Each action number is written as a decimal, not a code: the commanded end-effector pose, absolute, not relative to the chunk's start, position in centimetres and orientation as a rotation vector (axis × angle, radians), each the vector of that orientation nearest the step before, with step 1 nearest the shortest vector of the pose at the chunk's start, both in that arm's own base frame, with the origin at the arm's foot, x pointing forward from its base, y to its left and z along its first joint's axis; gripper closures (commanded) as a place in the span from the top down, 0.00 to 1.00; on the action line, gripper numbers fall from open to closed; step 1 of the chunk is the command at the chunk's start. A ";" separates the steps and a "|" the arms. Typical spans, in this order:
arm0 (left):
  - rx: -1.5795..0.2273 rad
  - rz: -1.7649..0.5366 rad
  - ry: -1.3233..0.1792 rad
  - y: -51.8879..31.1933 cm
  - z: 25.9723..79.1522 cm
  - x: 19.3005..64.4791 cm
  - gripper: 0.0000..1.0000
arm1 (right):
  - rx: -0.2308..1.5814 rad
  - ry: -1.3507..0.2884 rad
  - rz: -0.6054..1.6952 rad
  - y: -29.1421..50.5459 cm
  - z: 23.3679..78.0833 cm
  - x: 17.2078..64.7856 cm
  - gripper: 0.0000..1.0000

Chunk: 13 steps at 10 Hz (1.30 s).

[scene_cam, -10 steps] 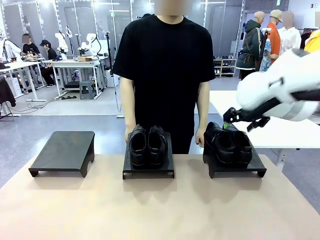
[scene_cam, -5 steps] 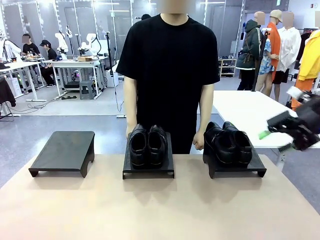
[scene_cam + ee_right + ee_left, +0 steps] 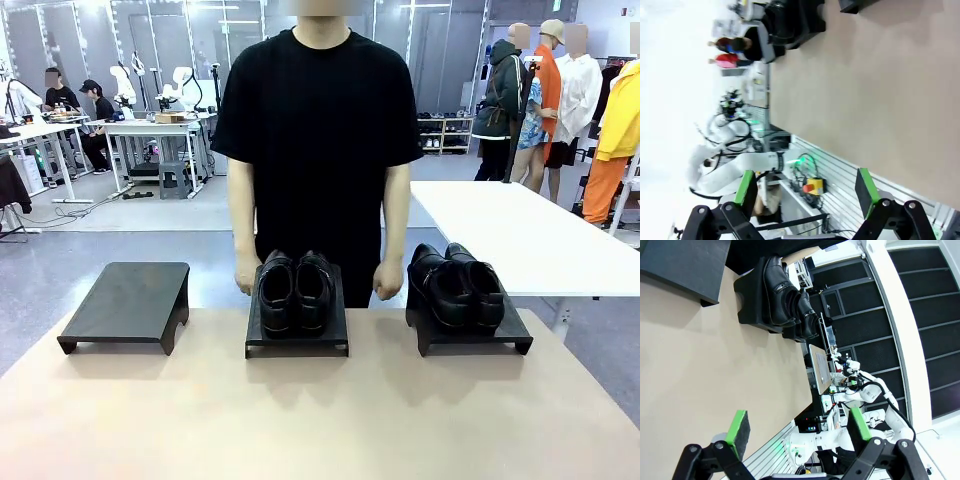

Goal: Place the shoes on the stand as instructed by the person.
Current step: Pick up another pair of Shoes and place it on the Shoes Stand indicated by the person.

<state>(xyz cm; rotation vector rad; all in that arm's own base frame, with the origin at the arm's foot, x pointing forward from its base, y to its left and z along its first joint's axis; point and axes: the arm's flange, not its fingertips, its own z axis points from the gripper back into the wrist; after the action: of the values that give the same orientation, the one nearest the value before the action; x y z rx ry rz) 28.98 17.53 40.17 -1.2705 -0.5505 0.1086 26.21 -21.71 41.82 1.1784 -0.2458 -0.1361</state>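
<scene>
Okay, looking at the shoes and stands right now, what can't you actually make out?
- Middle pair of shoes, front view: toes hidden behind their own heels and uppers.
- Right pair of shoes, right wrist view: cut off by the top edge and blurred.
- Empty left stand, left wrist view: cut off by the top-left corner.
- Person's hands, front view: fingertips curled out of sight.

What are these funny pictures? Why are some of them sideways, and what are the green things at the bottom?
One camera looks across a tan table at a person in a black T-shirt. Three black stands sit there: the left stand is bare, the middle pair of shoes and the right pair of shoes each rest on one. The two sideways pictures come from cameras on the robot's wrists. The green things are finger pads. The left gripper and right gripper are both open, holding nothing.
</scene>
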 end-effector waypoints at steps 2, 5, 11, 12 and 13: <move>-1.283 0.092 -0.563 17.6 40.2 29.0 1.00 | 1.344 -0.245 -0.164 -25.4 36.7 23.1 1.00; -1.283 0.092 -0.563 17.6 40.2 29.0 1.00 | 1.312 -0.254 -0.197 -25.0 36.9 23.5 1.00; -1.283 0.092 -0.563 17.6 40.2 29.0 1.00 | 1.340 -0.240 -0.204 -25.3 35.6 21.4 1.00; -1.283 0.092 -0.563 17.6 40.2 29.0 1.00 | 1.340 -0.240 -0.204 -25.3 35.6 21.4 1.00; -1.283 0.092 -0.563 17.6 40.2 29.0 1.00 | 1.340 -0.240 -0.204 -25.3 35.6 21.4 1.00</move>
<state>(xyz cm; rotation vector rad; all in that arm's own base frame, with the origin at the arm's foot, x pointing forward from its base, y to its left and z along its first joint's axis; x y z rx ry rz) 28.98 17.53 40.17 -1.2707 -0.5505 0.1085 21.64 -25.44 35.69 1.3291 -0.2342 -0.2190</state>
